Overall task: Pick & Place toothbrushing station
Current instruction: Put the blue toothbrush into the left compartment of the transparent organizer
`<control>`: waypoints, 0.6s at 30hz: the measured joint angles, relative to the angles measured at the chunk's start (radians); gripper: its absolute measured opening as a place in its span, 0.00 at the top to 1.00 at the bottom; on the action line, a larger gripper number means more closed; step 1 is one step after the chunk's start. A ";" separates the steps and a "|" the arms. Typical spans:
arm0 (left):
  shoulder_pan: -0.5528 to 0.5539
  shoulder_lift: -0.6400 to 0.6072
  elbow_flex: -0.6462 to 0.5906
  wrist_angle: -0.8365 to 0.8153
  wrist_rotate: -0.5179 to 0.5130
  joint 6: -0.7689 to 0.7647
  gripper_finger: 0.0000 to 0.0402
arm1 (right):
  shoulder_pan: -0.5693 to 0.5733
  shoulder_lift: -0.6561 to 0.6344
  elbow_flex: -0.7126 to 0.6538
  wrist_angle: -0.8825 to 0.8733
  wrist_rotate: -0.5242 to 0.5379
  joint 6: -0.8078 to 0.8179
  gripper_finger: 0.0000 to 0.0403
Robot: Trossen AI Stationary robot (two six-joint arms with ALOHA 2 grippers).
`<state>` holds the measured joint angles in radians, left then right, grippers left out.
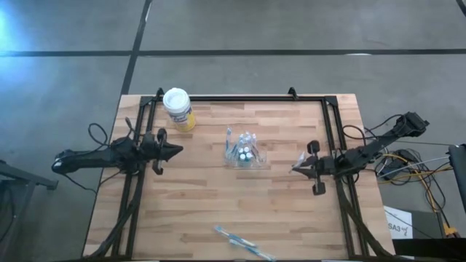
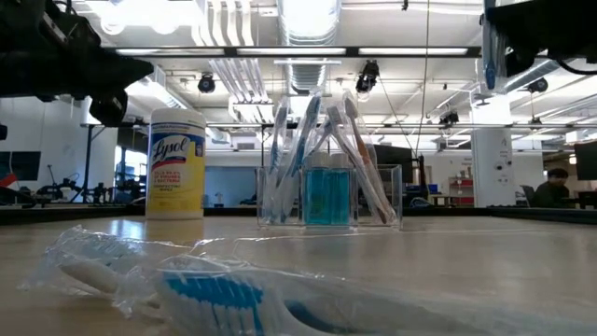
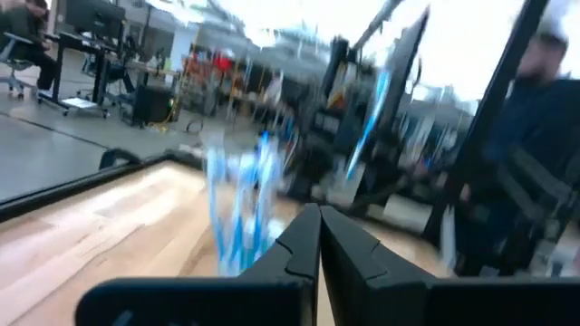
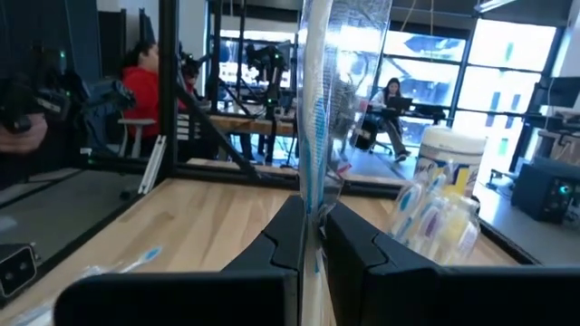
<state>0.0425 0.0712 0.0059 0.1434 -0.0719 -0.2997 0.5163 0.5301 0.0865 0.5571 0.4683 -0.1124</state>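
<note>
A clear holder (image 1: pixel 244 151) with several blue-and-white toothbrushes and small white-capped tubes stands on its base at the table's middle; it also shows in the low view (image 2: pixel 326 187). Two wrapped toothbrushes (image 1: pixel 244 242) lie flat at the near edge. My right gripper (image 1: pixel 298 167), right of the holder, is shut on a wrapped toothbrush (image 4: pixel 314 100). My left gripper (image 1: pixel 178 151) is shut and empty, left of the holder, pointing at it. My right gripper pinches a blue-and-white toothbrush in its clear wrapper between its two fingers, at a spot along the handle (image 4: pixel 313 213). The fingers come level from the table's right and lie across the brush. The brush is lifted clear of the table.
A yellow canister with a white lid (image 1: pixel 178 109) stands at the far left of the table, behind my left gripper. A black frame (image 1: pixel 240 97) runs along the far edge and both sides. Bare wood lies between the holder and the near edge. People sit in the room beyond.
</note>
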 joint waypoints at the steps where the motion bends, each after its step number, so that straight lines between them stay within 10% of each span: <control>1: 0.000 0.002 0.000 0.030 -0.007 -0.025 0.96 | 0.000 0.000 -0.005 0.000 0.000 0.002 0.96; 18: -0.002 0.590 0.367 0.229 -0.043 0.130 0.84 | 0.000 0.050 0.040 0.056 0.006 -0.057 0.96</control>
<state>0.0410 0.6613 0.3733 0.3721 -0.1150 -0.1700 0.5159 0.5805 0.1268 0.6130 0.4744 -0.1691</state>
